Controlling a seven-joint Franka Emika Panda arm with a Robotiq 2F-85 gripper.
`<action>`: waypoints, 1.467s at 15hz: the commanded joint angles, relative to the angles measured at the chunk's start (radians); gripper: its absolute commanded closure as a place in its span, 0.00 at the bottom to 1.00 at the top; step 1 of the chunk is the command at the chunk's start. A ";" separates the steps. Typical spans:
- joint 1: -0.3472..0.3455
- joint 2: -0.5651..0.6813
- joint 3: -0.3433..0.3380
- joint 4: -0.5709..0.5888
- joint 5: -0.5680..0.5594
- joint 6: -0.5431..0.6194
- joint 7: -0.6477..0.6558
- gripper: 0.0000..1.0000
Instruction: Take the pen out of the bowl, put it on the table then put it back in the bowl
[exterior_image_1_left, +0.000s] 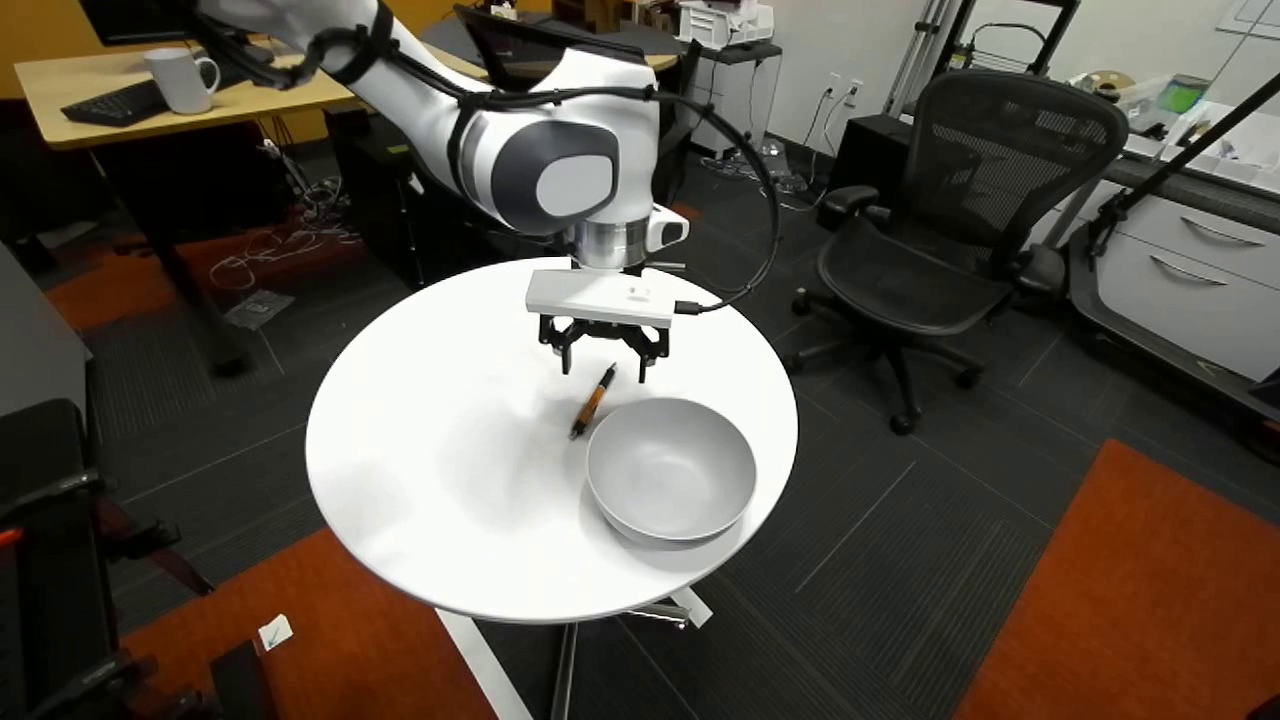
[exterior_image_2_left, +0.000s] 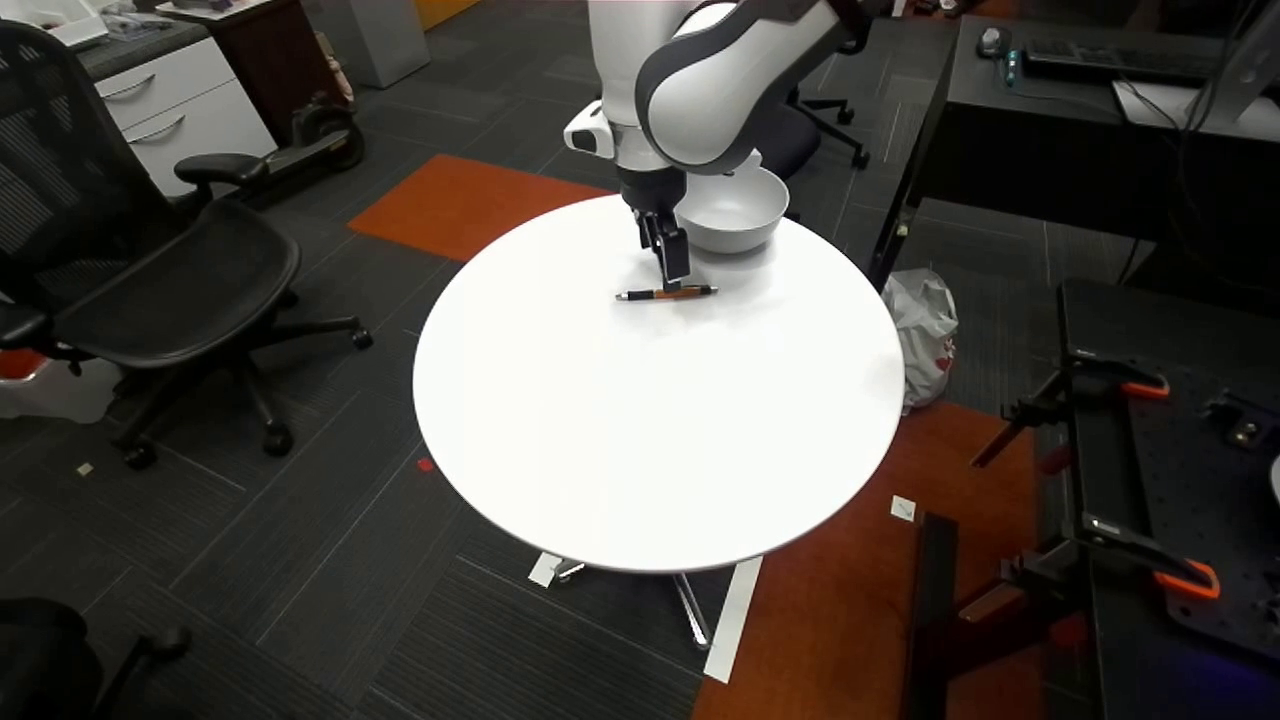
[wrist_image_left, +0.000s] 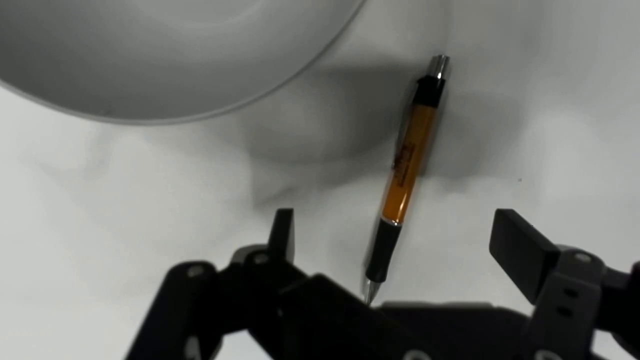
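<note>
The orange pen (exterior_image_1_left: 597, 398) with dark ends lies flat on the round white table (exterior_image_1_left: 430, 450), close beside the bowl. It also shows in an exterior view (exterior_image_2_left: 692, 292) and in the wrist view (wrist_image_left: 411, 150). The light grey bowl (exterior_image_1_left: 672, 470) stands upright near the table's edge with nothing visible inside; it shows partly in the wrist view (wrist_image_left: 165, 75) and partly behind the arm in an exterior view (exterior_image_2_left: 738, 238). My gripper (exterior_image_1_left: 604, 375) is open and empty, pointing down above the pen. In the wrist view the pen's dark tip end lies between the spread fingers (wrist_image_left: 392, 220).
A black mesh office chair (exterior_image_1_left: 960, 220) stands on the floor beside the table. A wooden desk (exterior_image_1_left: 50, 90) holds a white mug (exterior_image_1_left: 183, 80) and a keyboard. A dark bench with orange-tipped clamps (exterior_image_2_left: 1150, 480) stands at another side of the table.
</note>
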 joint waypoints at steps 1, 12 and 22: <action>-0.021 0.038 0.018 0.049 0.030 -0.002 -0.040 0.00; -0.032 0.107 0.027 0.118 0.042 -0.001 -0.049 0.34; -0.018 0.107 0.024 0.131 0.036 -0.006 -0.027 1.00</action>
